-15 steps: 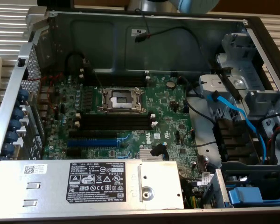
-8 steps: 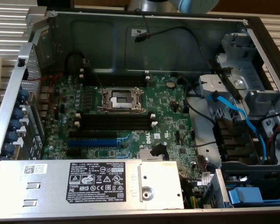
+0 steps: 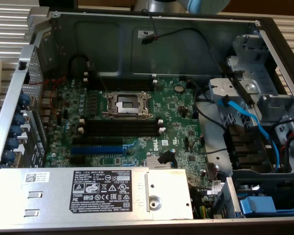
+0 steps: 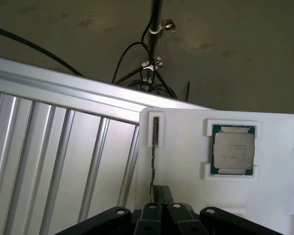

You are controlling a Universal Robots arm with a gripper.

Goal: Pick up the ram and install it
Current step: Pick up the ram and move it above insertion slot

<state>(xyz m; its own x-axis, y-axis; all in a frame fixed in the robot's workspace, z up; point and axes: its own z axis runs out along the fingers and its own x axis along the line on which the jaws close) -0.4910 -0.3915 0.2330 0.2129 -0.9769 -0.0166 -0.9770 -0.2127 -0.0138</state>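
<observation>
Black fingers (image 4: 158, 195), drawn fully together, sit at one end of a narrow slot in a white tray (image 4: 186, 196); they clamp nothing. The ram (image 4: 156, 131) stands edge-on in that slot, near a processor chip (image 4: 233, 149) seated in its own recess. A ribbed aluminium tabletop (image 4: 63, 161) adjoins the tray. Exterior view: open computer case (image 3: 186, 44), green motherboard (image 3: 176, 112), long black slots (image 3: 120, 128).

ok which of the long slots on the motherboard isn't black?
The blue slot, the one closest to the silver labelled box. The black slots by the CPU socket have white end clips.
</observation>
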